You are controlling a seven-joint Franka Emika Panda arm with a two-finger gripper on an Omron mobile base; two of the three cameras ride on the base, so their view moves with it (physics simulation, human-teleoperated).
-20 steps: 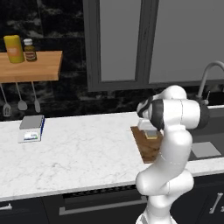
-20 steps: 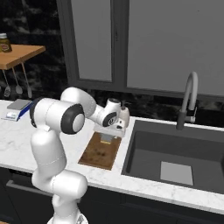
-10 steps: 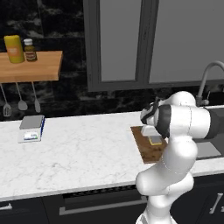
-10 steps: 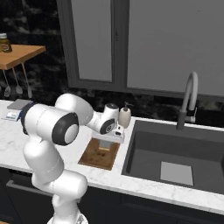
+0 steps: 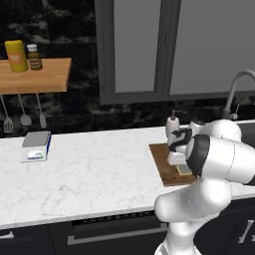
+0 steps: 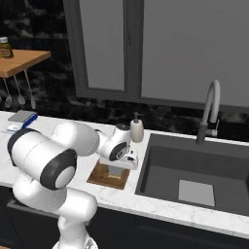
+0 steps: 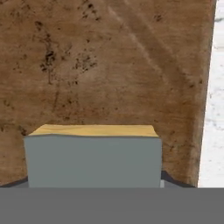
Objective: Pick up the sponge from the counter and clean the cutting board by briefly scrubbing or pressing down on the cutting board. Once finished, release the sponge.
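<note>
The tool [image 6: 115, 171] is clamped on the sponge [image 7: 92, 158], which sits low over the cutting board [image 7: 109, 65] at the board's 6 o'clock end. The board lies flat on the white marble surface [image 5: 94, 174], with the sink [image 6: 194, 170] just beside it at 3 o'clock.

No legible text, label or number on any object or surface.

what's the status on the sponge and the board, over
Gripper shut on sponge, low over the cutting board. Sponge at or near the wood; contact unclear. Nothing in the way.
</note>
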